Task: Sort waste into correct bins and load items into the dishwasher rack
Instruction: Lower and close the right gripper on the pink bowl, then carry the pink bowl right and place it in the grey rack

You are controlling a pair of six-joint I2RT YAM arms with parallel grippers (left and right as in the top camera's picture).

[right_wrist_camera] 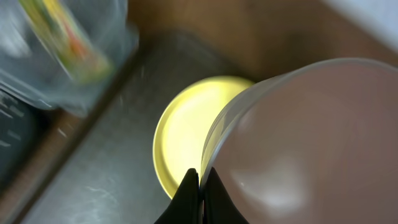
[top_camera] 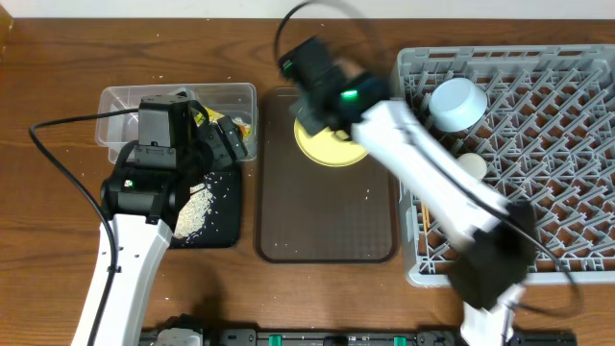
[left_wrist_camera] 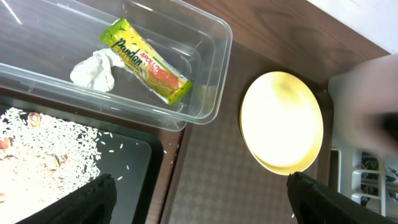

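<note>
The snack wrapper [left_wrist_camera: 146, 62] is glossy green and yellow, and "Pandan" is printed along it in dark letters (the smaller red print beside that is too blurred to read). It lies slantwise in the clear tub [left_wrist_camera: 214, 74], a thin-walled plastic box with rounded corners, touching the crumpled white tissue [left_wrist_camera: 93, 70]. Just beside the tub is the matte black tray [left_wrist_camera: 134, 186], with white rice scraps [left_wrist_camera: 43, 143] strewn over it in a loose heap. The left gripper [left_wrist_camera: 200, 183] hangs above these bins with its dark fingers wide apart and nothing between them.

The round, smooth yellow plate [left_wrist_camera: 283, 121] lies flat on the dark-brown serving tray [top_camera: 327, 221], whose surface has a fine woven texture. The right arm stretches from the rack side across that tray. The right gripper [right_wrist_camera: 199, 186] is above the plate, its fingers pressed together on the thin rim of the pale pink bowl [right_wrist_camera: 311, 143], which is tilted.

In the grey lattice dishwasher rack [top_camera: 557, 144] are the light blue bowl [top_camera: 456, 101] and the small white cup [top_camera: 472, 163].
</note>
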